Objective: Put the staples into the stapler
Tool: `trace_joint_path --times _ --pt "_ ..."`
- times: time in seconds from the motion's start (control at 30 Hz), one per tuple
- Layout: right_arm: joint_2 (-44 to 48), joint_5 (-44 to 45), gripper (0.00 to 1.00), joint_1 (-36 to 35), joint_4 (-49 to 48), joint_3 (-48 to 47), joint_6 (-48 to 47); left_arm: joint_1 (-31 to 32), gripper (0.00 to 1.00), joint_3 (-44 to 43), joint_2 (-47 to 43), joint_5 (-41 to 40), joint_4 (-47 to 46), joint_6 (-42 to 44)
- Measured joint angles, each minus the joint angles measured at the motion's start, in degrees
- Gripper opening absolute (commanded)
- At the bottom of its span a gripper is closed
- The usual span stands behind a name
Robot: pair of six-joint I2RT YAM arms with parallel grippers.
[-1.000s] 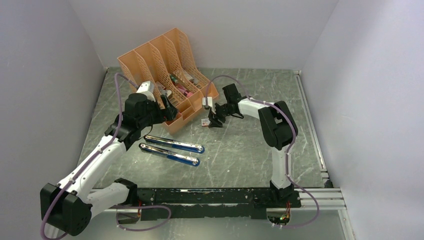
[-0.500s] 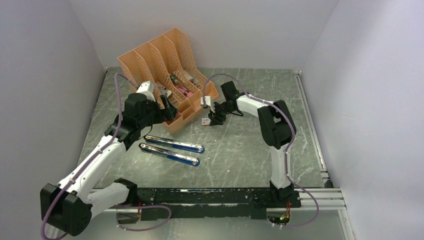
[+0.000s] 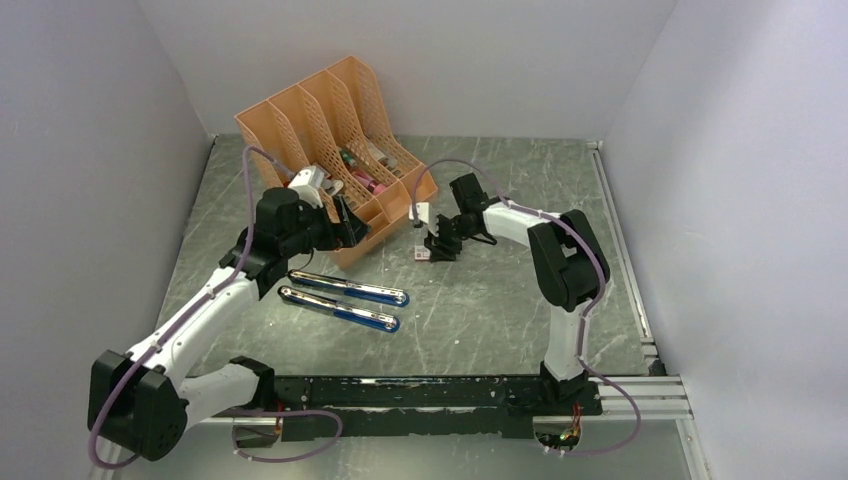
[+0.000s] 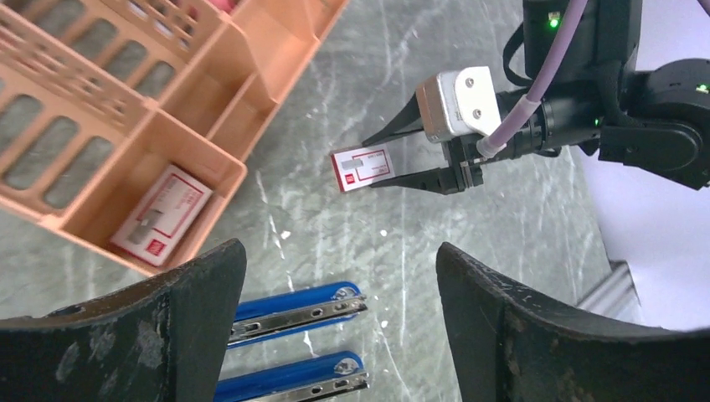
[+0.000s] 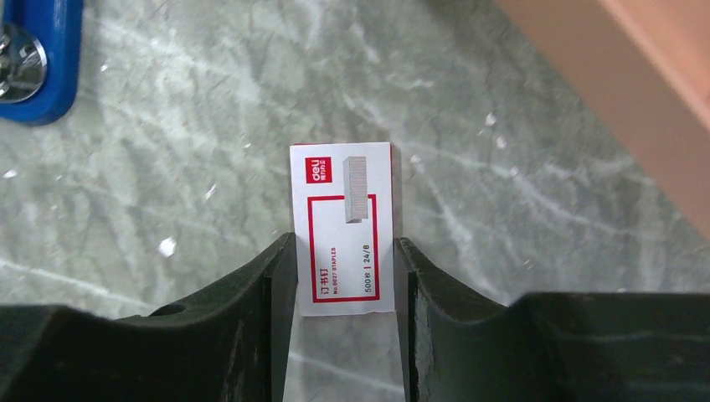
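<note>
Right gripper (image 5: pixel 345 243) pinches staple box (image 5: pixel 343 193), its near end hidden. Left gripper (image 4: pixel 335 260) spread wide, empty, partly masking opened blue stapler (image 4: pixel 293 311). Grey marbled tabletop (image 3: pixel 480 310); pale walls (image 3: pixel 500 60).

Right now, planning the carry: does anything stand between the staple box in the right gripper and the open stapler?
Nothing visible does. Only bare table lies between the staple box and the stapler; the orange organizer stands aside.

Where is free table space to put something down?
Free: right of the stapler up to the side rail; also between stapler and base bar. Crowded: the organizer's front, where the left gripper, right gripper and box sit.
</note>
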State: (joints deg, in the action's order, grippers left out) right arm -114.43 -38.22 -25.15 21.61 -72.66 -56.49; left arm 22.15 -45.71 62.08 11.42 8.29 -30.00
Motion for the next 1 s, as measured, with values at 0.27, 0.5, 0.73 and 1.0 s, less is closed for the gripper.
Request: trace_joint_path --times 0.27,0.5,0.73,1.0 --pt "8.2 3.2 0.41 0.0 -1.9 10.5 2.6 0.4 0.78 2.2 7.8 9.5 -7.4 -2.4" --pt "16.1 4.9 0.41 0.0 -4.7 20.4 4.5 3.5 0.69 2.2 17.1 10.4 -11.7 -6.8" --pt "20.1 5.2 0.41 0.0 -7.8 25.6 6.1 6.2 0.60 0.9 26.6 11.8 -15.3 -11.6" --pt "21.1 5.2 0.41 0.0 -10.0 27.3 7.4 8.5 0.56 -2.6 34.6 14.0 -21.0 -16.1"
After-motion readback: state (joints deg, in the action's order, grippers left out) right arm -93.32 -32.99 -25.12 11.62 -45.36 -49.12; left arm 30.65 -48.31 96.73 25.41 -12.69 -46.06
